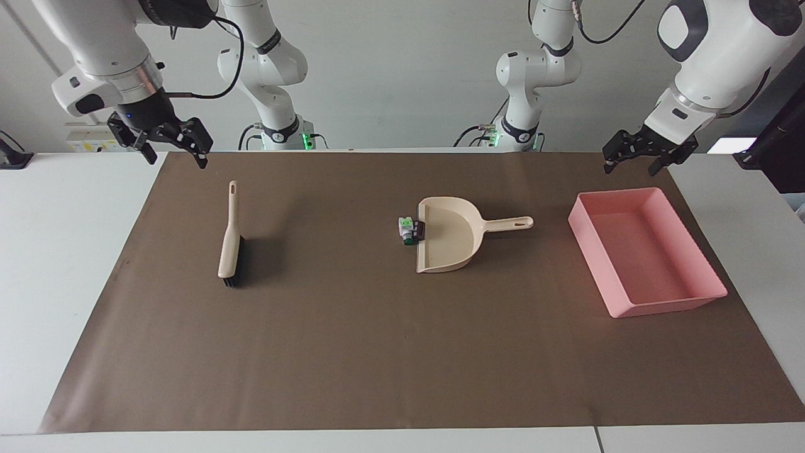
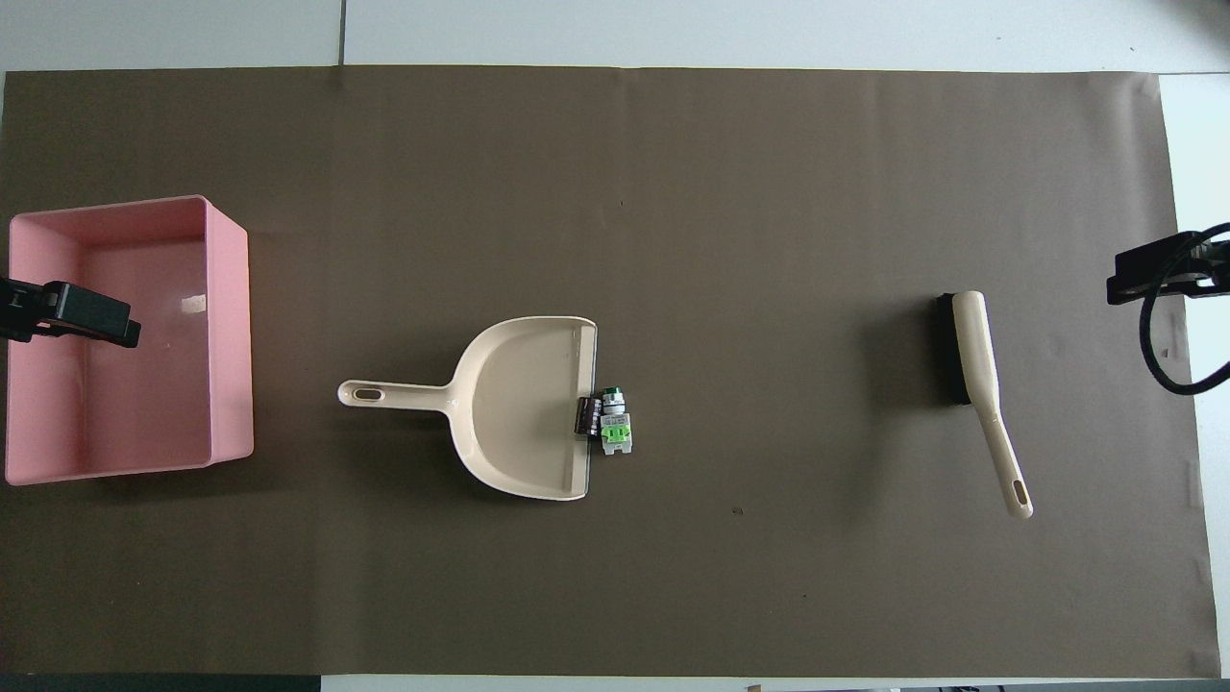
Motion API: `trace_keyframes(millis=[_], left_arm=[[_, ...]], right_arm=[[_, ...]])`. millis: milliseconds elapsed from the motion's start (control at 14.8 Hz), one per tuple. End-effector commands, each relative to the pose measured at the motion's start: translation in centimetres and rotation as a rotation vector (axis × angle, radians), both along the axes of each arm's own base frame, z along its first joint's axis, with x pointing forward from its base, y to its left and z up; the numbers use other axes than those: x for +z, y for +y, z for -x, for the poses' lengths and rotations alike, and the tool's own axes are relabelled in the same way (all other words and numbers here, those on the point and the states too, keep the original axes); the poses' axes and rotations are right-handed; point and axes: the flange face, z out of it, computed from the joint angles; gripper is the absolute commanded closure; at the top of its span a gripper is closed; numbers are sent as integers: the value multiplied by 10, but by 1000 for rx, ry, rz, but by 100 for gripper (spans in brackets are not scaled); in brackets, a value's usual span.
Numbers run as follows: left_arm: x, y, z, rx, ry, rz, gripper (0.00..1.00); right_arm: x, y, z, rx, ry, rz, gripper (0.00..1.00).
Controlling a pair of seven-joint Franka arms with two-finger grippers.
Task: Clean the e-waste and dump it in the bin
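Beige dustpan (image 1: 448,236) unlabelled, e-waste (image 1: 410,230) at its lip; left gripper (image 1: 649,154) and right gripper (image 1: 168,145) spread wide, empty.

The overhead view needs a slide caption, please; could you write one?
E-waste at the dustpan's lip, brush and pink bin at either end, both grippers open, waiting.

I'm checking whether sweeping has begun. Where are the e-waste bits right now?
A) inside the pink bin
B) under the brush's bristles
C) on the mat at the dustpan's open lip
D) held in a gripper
C: the e-waste lies on the mat against the open lip of the dustpan.
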Motion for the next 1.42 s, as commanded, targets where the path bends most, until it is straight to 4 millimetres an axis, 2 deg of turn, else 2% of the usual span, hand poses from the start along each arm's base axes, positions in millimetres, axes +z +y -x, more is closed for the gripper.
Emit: trace_keyframes(millis=[0, 542, 813, 948, 1084, 1219, 1355], left_arm=[[1, 3, 2, 2, 12, -16, 1], [3, 3, 2, 5, 9, -17, 1], [-1, 4, 5, 16, 40, -18, 1], [0, 3, 3, 41, 28, -21, 1], [1, -6, 1, -12, 10, -32, 1], [1, -11, 1, -131, 1, -21, 2], [-1, -27, -3, -258, -23, -13, 2]], right_arm=[[-1, -2, 5, 32, 3, -1, 0], [-2, -2, 6, 36, 14, 0, 0], [-11, -3, 14, 68, 37, -4, 0], [-38, -1, 29, 77, 25, -7, 0], [-79, -2, 49, 82, 2, -8, 0], [-114, -1, 67, 97, -12, -12, 0], [-139, -9, 73, 104, 5, -17, 0]])
